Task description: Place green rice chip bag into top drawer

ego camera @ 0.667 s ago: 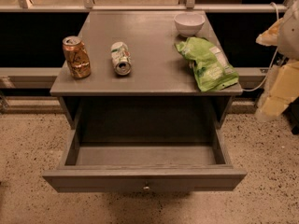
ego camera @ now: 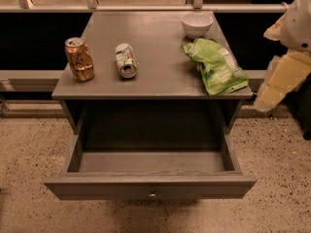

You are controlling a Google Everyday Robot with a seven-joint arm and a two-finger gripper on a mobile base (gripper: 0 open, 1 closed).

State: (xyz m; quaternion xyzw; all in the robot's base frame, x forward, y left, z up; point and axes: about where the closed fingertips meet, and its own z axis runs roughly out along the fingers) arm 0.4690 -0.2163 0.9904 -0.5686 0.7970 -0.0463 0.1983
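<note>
The green rice chip bag [ego camera: 216, 64] lies flat on the right side of the grey cabinet's top [ego camera: 155, 38], reaching its front right corner. The top drawer [ego camera: 150, 186] is pulled fully open below it and nothing shows inside; its small round knob [ego camera: 152, 195] sits mid-front. My gripper [ego camera: 281, 84], a cream and white shape, hangs at the right edge of the camera view. It is beside the cabinet's right side, to the right of the bag and apart from it, holding nothing I can see.
A white bowl [ego camera: 197, 24] stands behind the bag at the back right. A green-and-white can [ego camera: 126, 60] lies on its side mid-left. A dented brown can [ego camera: 79, 58] stands at the left. Speckled floor surrounds the cabinet; a railing runs behind it.
</note>
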